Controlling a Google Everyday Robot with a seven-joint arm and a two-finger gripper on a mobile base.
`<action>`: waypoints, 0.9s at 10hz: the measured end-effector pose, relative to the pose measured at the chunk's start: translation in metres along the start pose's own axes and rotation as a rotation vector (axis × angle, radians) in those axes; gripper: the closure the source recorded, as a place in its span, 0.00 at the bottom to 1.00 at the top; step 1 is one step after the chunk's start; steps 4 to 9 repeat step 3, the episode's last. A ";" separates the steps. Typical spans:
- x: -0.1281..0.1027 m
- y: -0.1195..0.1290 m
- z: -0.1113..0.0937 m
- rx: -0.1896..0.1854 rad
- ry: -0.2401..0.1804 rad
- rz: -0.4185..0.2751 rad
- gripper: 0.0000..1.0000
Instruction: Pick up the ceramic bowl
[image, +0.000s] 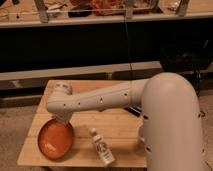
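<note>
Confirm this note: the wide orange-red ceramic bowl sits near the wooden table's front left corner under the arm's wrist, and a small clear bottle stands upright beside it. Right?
Not quite. In the camera view the small clear bottle lies on its side, not upright. The rest holds: the wide orange-red ceramic bowl is near the wooden table's front left corner, with the gripper at the bowl's upper rim.

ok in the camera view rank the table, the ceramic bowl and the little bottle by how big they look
1. Wooden table, though the arm covers part of it.
2. Ceramic bowl, tilted at the table's left front.
3. Bottle, lying beside the bowl.
The gripper sits at the bowl's upper rim, under the wrist.
</note>
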 end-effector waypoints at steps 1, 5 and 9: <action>0.001 0.000 -0.001 0.000 -0.001 -0.008 1.00; 0.002 0.000 -0.002 0.001 -0.004 -0.028 1.00; 0.002 0.000 -0.002 0.001 -0.004 -0.028 1.00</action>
